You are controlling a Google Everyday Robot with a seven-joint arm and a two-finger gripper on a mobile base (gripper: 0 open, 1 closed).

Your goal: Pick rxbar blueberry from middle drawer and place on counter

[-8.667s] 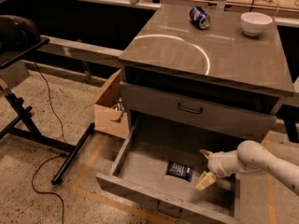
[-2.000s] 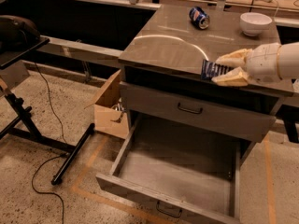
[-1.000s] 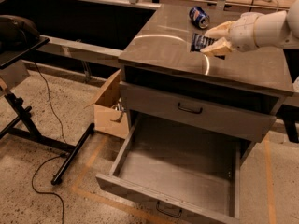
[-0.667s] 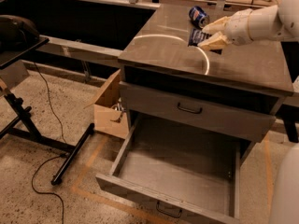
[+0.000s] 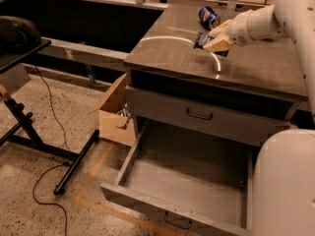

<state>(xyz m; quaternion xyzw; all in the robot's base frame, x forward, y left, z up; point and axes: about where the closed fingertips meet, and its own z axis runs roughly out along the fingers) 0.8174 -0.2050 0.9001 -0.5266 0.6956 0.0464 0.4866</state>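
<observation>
Well left of the smooth, glossy grey-brown table that tops the grey drawer cabinet, I see a black metal stand on the speckled floor, with a thin black cable trailing by its foot. Just beside the table's left flank sits an open brown cardboard box.

Directly under the table's front edge is a taller-fronted grey drawer with a black handle, closed. Below it the middle drawer, wide, shallow and grey metal, stands pulled far out towards me.

Over the middle of the table, my tan two-finger tool is letting go of the rxbar blueberry, a small flat bar in a dark blue wrapper. The bar sits low over the table surface, and I cannot tell whether it touches. Near the table's back edge, just behind the tool, a blue soda can lies on its side.

My white arm reaches in from the table's right.
</observation>
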